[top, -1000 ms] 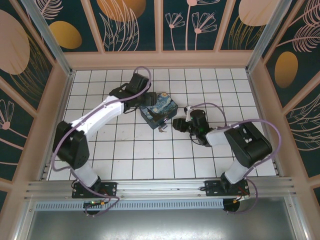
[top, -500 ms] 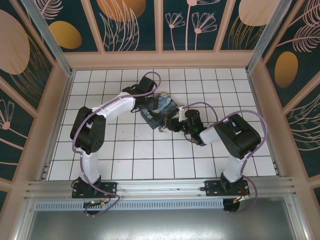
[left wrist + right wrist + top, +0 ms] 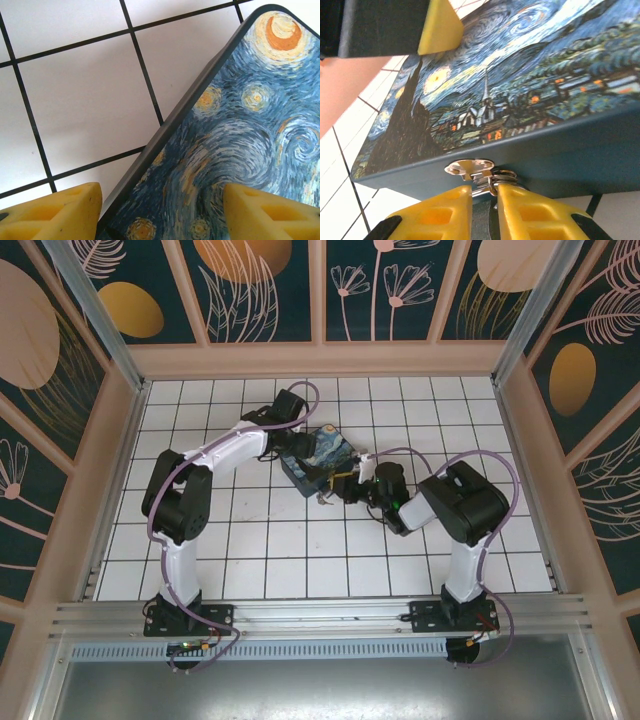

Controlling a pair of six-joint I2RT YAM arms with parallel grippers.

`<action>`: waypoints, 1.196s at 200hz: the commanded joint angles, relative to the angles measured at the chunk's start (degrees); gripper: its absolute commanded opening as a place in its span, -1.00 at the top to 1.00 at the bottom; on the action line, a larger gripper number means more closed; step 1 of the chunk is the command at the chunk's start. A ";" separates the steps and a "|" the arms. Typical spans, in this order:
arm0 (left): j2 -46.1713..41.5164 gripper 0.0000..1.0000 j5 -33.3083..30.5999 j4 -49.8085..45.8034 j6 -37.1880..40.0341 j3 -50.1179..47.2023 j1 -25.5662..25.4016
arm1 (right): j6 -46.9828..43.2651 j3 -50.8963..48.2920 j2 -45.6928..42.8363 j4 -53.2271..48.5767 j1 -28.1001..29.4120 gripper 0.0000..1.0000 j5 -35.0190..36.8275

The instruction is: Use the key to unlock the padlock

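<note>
The blue swirly-painted tin box [image 3: 322, 452] sits mid-table. At its front wall a silver hasp [image 3: 470, 167] carries the padlock [image 3: 490, 188], whose thin shackle loop shows and whose dark body sits low between my right fingers. My right gripper [image 3: 484, 192] is shut on the padlock, its yellow fingers [image 3: 435, 215] pressed close on either side; from above it is at the box's near side [image 3: 338, 487]. My left gripper [image 3: 162, 210] is open over the box's far-left corner [image 3: 292, 445], one finger over the tile, the other over the lid [image 3: 240, 130]. The key is visible from above, just in front of the box.
White tiled floor [image 3: 260, 540] surrounds the box, with wooden walls [image 3: 320, 360] on three sides. The left arm's yellow fingertip [image 3: 437, 30] hangs over the lid's far edge. Both arms crowd the box from left and right.
My right gripper has slid left up against the box front and its jaws have narrowed onto the padlock. My left arm has folded in and lowered its gripper over the box's corner.
</note>
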 commanded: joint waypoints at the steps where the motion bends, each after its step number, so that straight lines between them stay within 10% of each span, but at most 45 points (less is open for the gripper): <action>1: 1.39 -0.29 1.75 -2.60 0.18 -1.98 0.71 | 5.61 -1.75 1.02 11.33 -1.74 0.52 -2.86; 239: 0.22 -0.24 4.04 -2.97 1.20 -2.78 1.63 | 8.66 1.01 2.94 2.55 -0.58 0.51 -1.37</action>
